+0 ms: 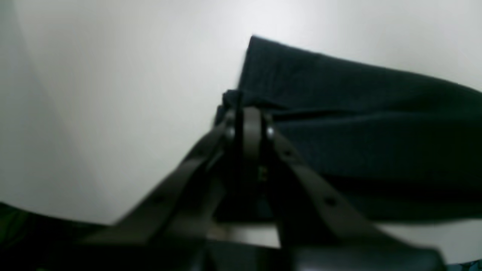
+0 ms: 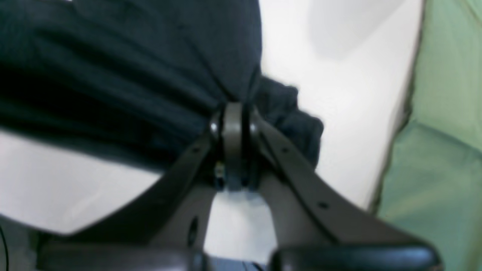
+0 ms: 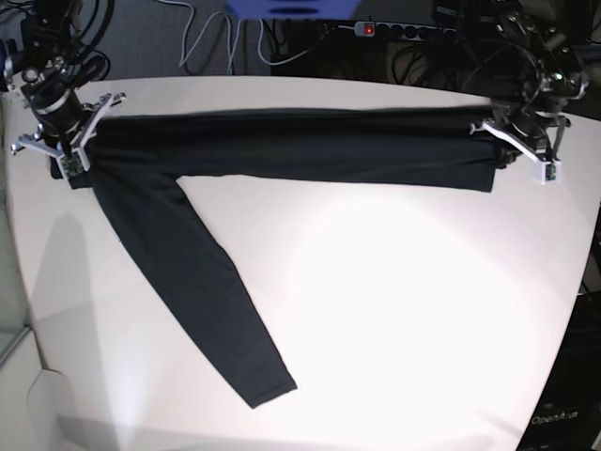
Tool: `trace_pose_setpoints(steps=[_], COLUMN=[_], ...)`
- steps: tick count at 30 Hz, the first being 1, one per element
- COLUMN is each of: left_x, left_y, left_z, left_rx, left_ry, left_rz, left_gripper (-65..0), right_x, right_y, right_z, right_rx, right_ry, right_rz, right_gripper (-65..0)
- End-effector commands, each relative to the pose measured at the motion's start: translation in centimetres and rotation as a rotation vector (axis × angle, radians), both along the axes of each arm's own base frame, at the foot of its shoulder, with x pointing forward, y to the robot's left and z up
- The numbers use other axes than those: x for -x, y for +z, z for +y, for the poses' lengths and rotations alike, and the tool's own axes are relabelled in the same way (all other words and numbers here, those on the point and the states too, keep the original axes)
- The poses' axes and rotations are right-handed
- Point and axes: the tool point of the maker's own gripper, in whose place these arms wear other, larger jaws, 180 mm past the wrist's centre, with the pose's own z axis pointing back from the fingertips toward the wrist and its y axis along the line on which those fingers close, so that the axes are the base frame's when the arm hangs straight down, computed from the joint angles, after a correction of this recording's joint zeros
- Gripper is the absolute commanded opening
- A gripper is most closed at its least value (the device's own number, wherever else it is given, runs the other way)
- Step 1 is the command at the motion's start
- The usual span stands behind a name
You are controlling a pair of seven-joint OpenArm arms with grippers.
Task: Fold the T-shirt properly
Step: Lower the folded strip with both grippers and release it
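Stretching: the shirt (image 3: pixel 310 150) runs as a long folded band across the far part of the table (image 3: pixel 394 310), pulled between the two arms.
Left gripper (image 1: pixel 248 113): jaws pressed together on a bunched corner of the shirt (image 1: pixel 357 124); in the base view it sits at the band's right end (image 3: pixel 502 141), near the table's right edge.
Right gripper (image 2: pixel 233 113): jaws closed tight on gathered cloth of the shirt (image 2: pixel 131 67), with a small wad sticking out just past the fingers; in the base view it sits at the band's left end (image 3: pixel 70 146), close to the table's left edge.
Band edges: the far edge is nearly straight from end to end; the near edge is straight from the right end to where the sleeve branches off.
Sleeve (image 3: pixel 197 282): lies flat on the table, slanting from the left end of the band toward the front, cuff end near the front edge.
Left-wrist view: the shirt's corner edge stands out sharply against bare white table to the left of it.
Right-wrist view: white table to the right of the wad, then the table's edge and a green surface (image 2: pixel 444 131) beyond it.
Open room: a wide bare stretch of table lies in front of the band, right of the sleeve, to the front and right edges.
Behind the table: cables and a power strip (image 3: pixel 376 28).
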Motion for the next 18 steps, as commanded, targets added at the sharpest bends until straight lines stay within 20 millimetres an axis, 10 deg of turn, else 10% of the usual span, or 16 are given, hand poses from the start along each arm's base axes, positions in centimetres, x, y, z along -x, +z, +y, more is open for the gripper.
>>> trace_pose_setpoints(steps=[1, 18], left_x=[-0.8, -0.1], left_y=[1.1, -0.1], left_z=[0.4, 0.8], left_rx=[-0.012, -0.011], left_ry=[-0.002, -0.003], left_rz=[-0.047, -0.007], left_gripper=[-65.0, -65.0], right_x=[-0.5, 1.3], right_y=[1.1, -2.3], right_z=[-0.2, -0.4], right_rx=[0.006, -0.050], right_ry=[0.009, -0.017], right_rz=[-0.047, 0.029], right_gripper=[-65.0, -64.9])
